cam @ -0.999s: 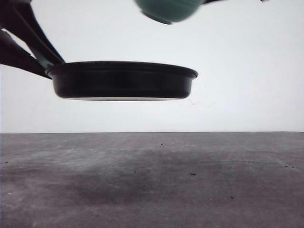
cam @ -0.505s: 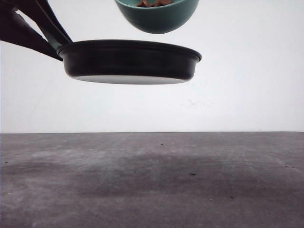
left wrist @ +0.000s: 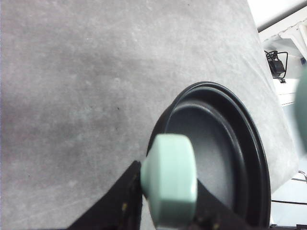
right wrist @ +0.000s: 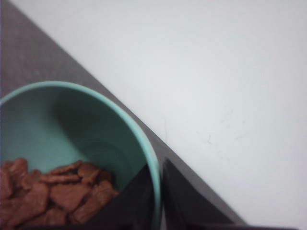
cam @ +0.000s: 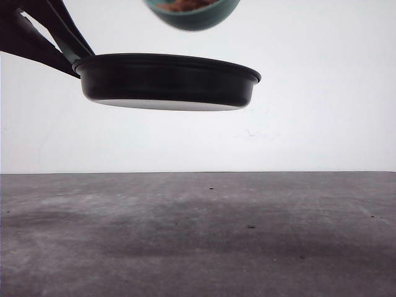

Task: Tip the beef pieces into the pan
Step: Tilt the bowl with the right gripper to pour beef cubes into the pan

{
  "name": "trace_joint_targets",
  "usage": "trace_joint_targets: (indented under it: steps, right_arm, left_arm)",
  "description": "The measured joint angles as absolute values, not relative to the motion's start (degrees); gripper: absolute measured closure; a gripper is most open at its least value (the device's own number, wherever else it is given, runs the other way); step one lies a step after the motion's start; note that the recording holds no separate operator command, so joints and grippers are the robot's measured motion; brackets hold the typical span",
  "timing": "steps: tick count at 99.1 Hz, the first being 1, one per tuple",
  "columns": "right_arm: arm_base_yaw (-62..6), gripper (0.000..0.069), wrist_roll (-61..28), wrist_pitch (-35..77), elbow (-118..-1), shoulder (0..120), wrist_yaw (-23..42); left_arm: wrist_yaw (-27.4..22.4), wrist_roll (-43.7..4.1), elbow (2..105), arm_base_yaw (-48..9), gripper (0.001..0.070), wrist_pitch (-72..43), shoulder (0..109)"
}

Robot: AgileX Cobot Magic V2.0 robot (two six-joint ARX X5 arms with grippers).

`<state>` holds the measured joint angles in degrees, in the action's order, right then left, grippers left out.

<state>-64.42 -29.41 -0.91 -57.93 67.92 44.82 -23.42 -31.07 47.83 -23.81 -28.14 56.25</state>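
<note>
The left end effector (left wrist: 163, 218) grips the pan (cam: 167, 80) by its handle, aloft over the desk (cam: 198, 235). The right end effector (right wrist: 158, 201) pinches the teal bowl (cam: 192, 15), holding beef pieces (right wrist: 48, 196), directly above the pan.

The pan (cam: 167, 83) looks matt black with a smooth mint-green handle (left wrist: 169, 179); the grey tabletop (cam: 198, 241) looks matt, scuffed.

Blurred and cut off by the top edge of the front view, a teal bowl (cam: 192, 15) shows only a smear of reddish-brown beef pieces (cam: 180, 5). The shallow black pan's (cam: 167, 81) interior is hidden there; its mint-green handle (left wrist: 169, 179) is cropped in the left wrist view.
</note>
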Motion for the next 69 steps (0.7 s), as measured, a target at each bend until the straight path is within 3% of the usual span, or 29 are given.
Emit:
trace_joint_targets:
  steps: [69]
  right_arm:
    - [-69.45, 0.0675, -63.31, -19.00, -57.93, 73.01, 50.78]
  left_arm:
    - [-22.20, -30.79, 49.41, -23.81, 0.0649, -28.71, 56.27]
